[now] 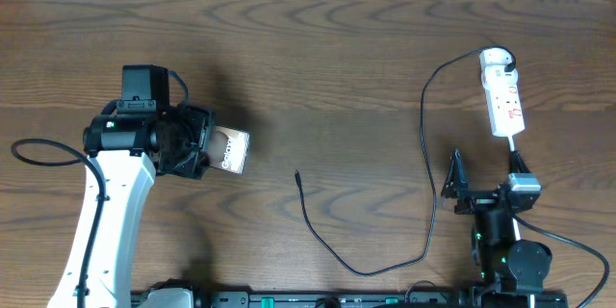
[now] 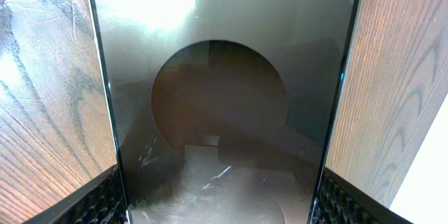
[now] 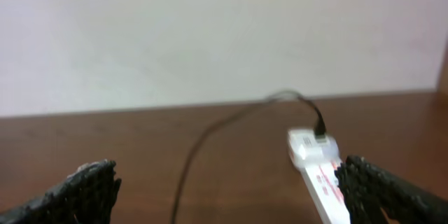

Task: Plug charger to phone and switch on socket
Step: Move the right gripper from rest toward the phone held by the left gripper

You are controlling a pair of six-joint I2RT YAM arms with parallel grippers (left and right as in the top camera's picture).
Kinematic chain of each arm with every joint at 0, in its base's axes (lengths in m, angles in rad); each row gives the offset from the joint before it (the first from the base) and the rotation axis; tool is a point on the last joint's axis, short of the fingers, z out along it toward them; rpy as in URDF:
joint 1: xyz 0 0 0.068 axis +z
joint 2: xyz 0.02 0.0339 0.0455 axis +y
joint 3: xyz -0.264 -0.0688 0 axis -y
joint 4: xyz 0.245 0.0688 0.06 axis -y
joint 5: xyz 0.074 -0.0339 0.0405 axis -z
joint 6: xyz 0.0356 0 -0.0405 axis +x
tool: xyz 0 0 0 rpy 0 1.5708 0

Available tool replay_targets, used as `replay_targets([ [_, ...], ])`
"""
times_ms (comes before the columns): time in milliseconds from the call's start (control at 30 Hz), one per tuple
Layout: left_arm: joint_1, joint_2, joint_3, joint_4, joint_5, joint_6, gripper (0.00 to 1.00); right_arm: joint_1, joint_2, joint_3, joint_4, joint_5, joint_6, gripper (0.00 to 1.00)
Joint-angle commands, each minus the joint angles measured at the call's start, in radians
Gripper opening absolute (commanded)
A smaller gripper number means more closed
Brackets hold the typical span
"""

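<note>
Brown wooden worktop (image 1: 318, 67): left tool (image 1: 207, 146) pinching phone (image 1: 232, 151) across width, phone jutting past fingertips; right tool (image 3: 238, 192) spread wide, socket (image 3: 318, 171) just ahead by right finger; charger tip (image 1: 298, 178) loose between tools.

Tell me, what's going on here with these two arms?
Two robot arms are setting up a phone for charging. The left tool grips the phone by its edges. The charger runs from the socket and lies loose on the table, its tip not yet in the phone. The right tool sits open just short of the socket, touching nothing.
</note>
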Motion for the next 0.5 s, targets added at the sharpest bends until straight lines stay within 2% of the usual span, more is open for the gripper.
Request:
replay_targets([
  [0,-0.002,0.000,0.022,-0.002,-0.003,0.003,0.08,0.005,-0.005,0.009,0.061,-0.188,0.014,0.99],
  [100,-0.002,0.000,0.022,-0.001,-0.003,0.003,0.07,0.005,0.006,0.065,-0.024,-0.268,0.120,0.99],
  [233,-0.002,0.000,0.022,-0.002,-0.003,0.003,0.08,-0.001,0.093,0.206,-0.188,-0.233,0.080,0.99],
  [333,-0.002,0.000,0.022,-0.002,-0.003,0.003,0.07,-0.002,0.235,0.357,-0.274,-0.260,0.048,0.99],
  [467,-0.002,0.000,0.022,-0.002,-0.003,0.003,0.07,-0.002,0.520,0.600,-0.395,-0.422,0.003,0.99],
])
